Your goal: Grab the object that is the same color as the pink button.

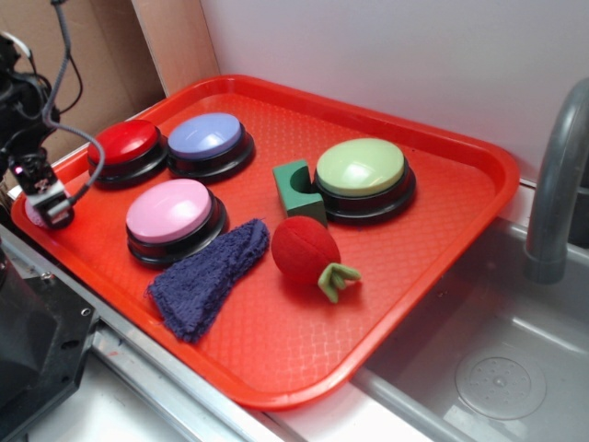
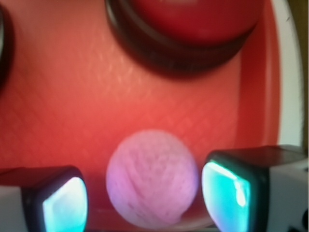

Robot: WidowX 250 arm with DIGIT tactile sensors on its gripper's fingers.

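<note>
Up close in the wrist view we see the little pink ball (image 2: 152, 178), fuzzy and knit-textured, sitting between the claw (image 2: 145, 198) pads, claw open with gaps either side. It's on the bumpy red tray (image 2: 72, 96) near the glossy red button (image 2: 193, 24). The exterior view mostly hides it, but shows the domed pink button (image 1: 170, 212).

The exterior view looks down at an angle from above and off one side, far enough back to take in the whole red tray (image 1: 433, 304), with the arm at the left edge of the frame and a sink at lower right. The wrist view sits close — pointing almost straight down past its own fingers (image 2: 63, 205), blurred by nearness. Both views share the tray's left corner — the red-topped button (image 1: 126, 147) (image 2: 193, 24) and the small pink ball (image 1: 37, 214) (image 2: 152, 179).
</note>
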